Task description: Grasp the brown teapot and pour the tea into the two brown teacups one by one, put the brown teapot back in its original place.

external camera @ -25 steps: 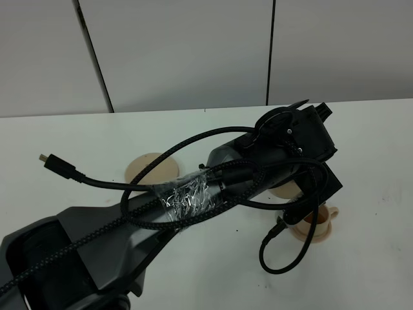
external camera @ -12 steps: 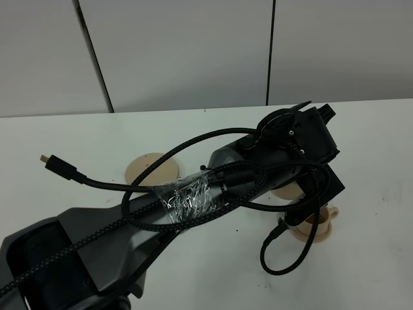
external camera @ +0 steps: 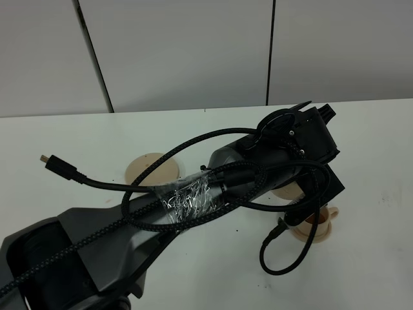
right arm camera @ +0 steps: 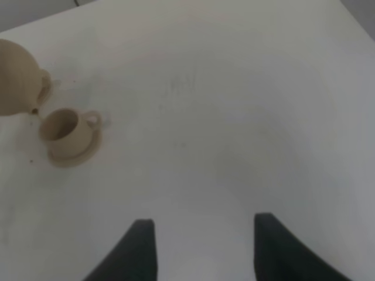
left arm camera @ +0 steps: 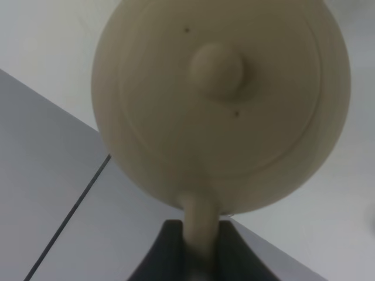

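Observation:
The brown teapot (left arm camera: 222, 99) fills the left wrist view lid-on, tipped. My left gripper (left arm camera: 196, 257) is shut on its loop handle. From the right wrist view the teapot (right arm camera: 16, 76) hangs just above and beside one brown teacup (right arm camera: 61, 126) on its small saucer (right arm camera: 73, 153), spout toward the cup. In the high view this teacup (external camera: 317, 223) peeks out under the left arm's wrist (external camera: 300, 135), which hides the teapot and the gripper. The other teacup is hidden. The original place, a wide saucer (external camera: 147, 166), lies bare at mid-left. My right gripper (right arm camera: 202, 252) stands open over bare table.
The left arm (external camera: 193, 200) with looped black cables (external camera: 287, 258) stretches across the white table (external camera: 77, 135) from lower left to centre right. A loose cable plug (external camera: 55, 163) sticks out at the left. Grey wall panels (external camera: 193, 51) stand behind the table.
The left wrist has shifted very slightly to the right over the teacup. Nothing else has visibly moved.

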{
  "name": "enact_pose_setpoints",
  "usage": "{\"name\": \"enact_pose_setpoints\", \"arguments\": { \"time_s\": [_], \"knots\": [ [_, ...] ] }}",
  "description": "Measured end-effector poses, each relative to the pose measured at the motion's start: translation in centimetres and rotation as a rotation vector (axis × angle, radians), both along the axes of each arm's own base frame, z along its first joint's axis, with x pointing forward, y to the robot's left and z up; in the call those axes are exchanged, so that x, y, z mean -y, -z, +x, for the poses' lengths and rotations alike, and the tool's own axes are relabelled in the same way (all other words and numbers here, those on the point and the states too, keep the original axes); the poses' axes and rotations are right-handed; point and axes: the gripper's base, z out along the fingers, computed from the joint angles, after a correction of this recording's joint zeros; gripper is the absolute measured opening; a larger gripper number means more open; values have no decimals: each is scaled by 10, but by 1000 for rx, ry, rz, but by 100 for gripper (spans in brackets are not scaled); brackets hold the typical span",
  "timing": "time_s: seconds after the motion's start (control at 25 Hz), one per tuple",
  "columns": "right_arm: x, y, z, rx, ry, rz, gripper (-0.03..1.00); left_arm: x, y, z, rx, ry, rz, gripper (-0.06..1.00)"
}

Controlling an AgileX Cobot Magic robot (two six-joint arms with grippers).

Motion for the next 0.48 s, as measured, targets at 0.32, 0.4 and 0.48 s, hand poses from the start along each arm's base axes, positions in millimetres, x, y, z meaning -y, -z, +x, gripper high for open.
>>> {"name": "enact_pose_setpoints", "arguments": {
  "time_s": [0.32,0.4,0.48],
  "knots": [
    [0,0,0,0,0,0,38,0,0,0,0,11,10,17],
    [0,0,0,0,0,0,38,0,0,0,1,12,12,17],
    [0,0,0,0,0,0,38,0,0,0,0,11,14,17]
  ]
}}
